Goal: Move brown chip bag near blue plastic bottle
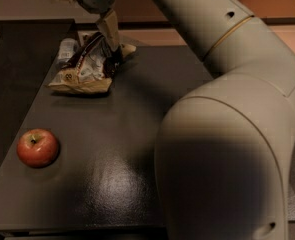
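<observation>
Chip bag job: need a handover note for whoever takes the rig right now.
The pincer is at the far end of the table, down on the upper right end of the chip bag; its grip is open.
The chip bag lies far left on the table, up against the bottle behind it.
The apple sits near left, well apart.
Done: bag looks placed by the bottle.
Left: lift clear.
</observation>
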Available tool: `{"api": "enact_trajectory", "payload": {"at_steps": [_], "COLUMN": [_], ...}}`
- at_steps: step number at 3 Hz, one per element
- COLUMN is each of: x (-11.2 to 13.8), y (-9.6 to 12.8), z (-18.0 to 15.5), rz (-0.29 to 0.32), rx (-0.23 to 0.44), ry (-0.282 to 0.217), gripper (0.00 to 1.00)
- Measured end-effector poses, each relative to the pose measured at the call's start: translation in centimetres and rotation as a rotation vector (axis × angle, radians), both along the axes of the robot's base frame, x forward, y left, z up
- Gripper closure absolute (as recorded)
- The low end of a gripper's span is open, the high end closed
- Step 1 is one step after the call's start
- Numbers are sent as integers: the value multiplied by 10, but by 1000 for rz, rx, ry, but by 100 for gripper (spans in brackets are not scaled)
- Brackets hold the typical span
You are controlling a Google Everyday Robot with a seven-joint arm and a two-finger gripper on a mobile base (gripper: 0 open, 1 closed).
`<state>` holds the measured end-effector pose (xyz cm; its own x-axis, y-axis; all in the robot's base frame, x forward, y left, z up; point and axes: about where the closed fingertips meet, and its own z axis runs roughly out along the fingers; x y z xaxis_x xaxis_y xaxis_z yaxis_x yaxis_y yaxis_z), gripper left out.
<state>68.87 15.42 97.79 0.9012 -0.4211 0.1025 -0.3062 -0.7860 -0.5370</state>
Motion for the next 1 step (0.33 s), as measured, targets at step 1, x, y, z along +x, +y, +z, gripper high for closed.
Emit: {"api": "enact_trajectory", "payload": {"at_steps": [1], "x": [0], "y": [0], "z": [0], "rz": [0], "rx": [0], "ry": [0], "gripper": [0]}}
